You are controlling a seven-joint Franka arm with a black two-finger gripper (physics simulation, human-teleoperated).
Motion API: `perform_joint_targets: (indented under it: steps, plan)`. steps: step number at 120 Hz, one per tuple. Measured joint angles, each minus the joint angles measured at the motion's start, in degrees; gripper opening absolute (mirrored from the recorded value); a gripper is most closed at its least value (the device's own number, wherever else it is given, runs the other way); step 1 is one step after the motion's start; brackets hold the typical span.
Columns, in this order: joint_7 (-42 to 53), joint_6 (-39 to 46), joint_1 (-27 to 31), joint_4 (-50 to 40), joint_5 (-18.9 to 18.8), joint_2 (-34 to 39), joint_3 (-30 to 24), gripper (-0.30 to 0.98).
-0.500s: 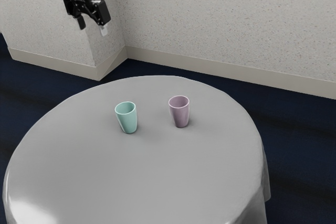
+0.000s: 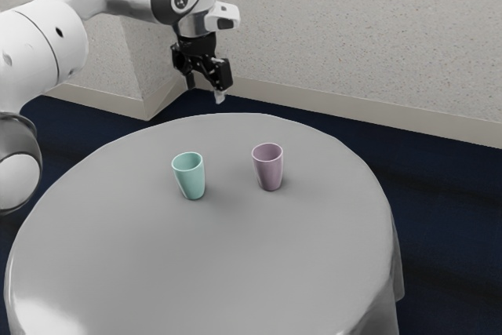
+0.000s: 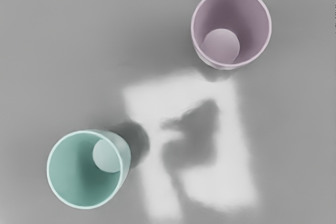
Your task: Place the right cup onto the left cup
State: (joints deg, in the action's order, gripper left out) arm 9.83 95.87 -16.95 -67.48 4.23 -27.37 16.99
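Nothing of the stacking is done as things lie now. The pink cup (image 2: 271, 174), likely the one to be moved, stands upright on the table (image 2: 196, 272) toward the exterior view's right; the teal cup (image 2: 191, 182) stands upright to its left and slightly nearer, well apart. The gripper (image 2: 205, 92) hangs above the table, its fingers apart and holding nothing. Left to do, I judge: reach the pink cup, grasp, lift, carry it left, lower it into the teal one and let go.
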Motion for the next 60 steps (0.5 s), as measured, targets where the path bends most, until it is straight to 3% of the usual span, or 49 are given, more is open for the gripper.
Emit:
perform_joint_targets:
  steps: [24, 60]
  plan:
    - [-3.07, 5.08, -0.16, 1.48, 3.98, -8.52, -1.43, 0.67]
    - [-8.07, 8.57, -0.89, 1.41, 7.83, -11.4, -2.39, 0.67]
